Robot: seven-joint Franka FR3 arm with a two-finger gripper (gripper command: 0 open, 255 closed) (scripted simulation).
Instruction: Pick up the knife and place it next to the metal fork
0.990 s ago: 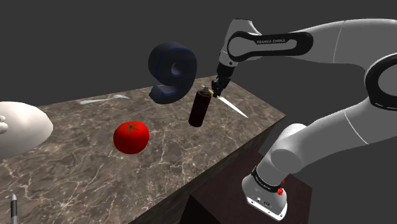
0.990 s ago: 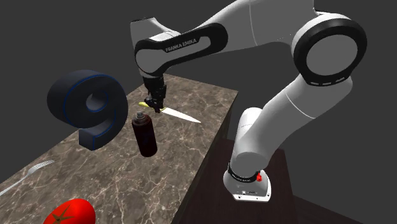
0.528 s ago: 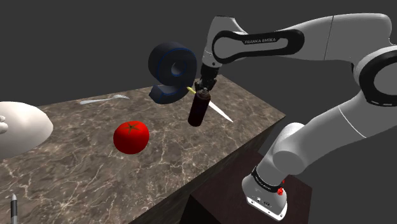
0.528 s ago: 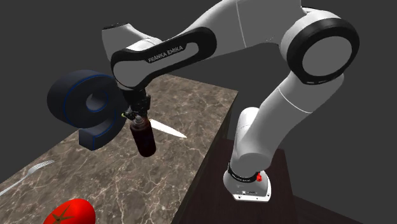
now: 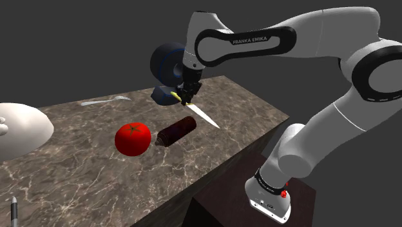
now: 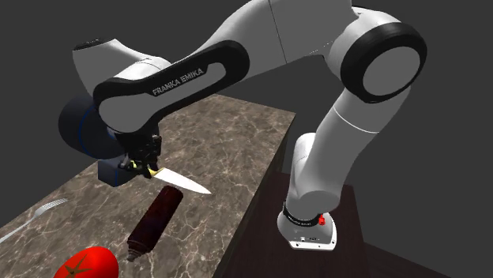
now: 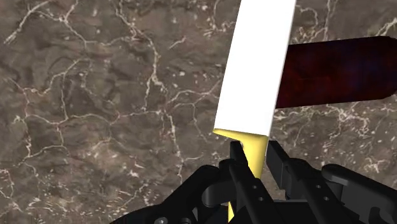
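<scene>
My pincer (image 5: 187,97) is closed tight on the yellow handle of the knife (image 5: 205,117), the two fingers pressing it from either side with only the handle's thickness between them. I hold the knife off the marble tabletop (image 5: 77,174), above its middle stretch, and the white blade slopes down and away from my wrist.

In the wrist view the pincer (image 7: 254,153) shows the handle between the fingertips. The knife (image 7: 257,63) blade there crosses in front of a dark maroon bottle (image 7: 337,70) lying on its side on the tabletop (image 7: 95,95).

In the shoulder view the bottle (image 5: 176,131) rests just below the blade, with a red tomato (image 5: 133,138) close beside its capped end. The metal fork (image 5: 106,100) lies along the far edge, well apart from the knife. A dark blue figure nine (image 5: 169,61) stands at that far edge behind my arm.
</scene>
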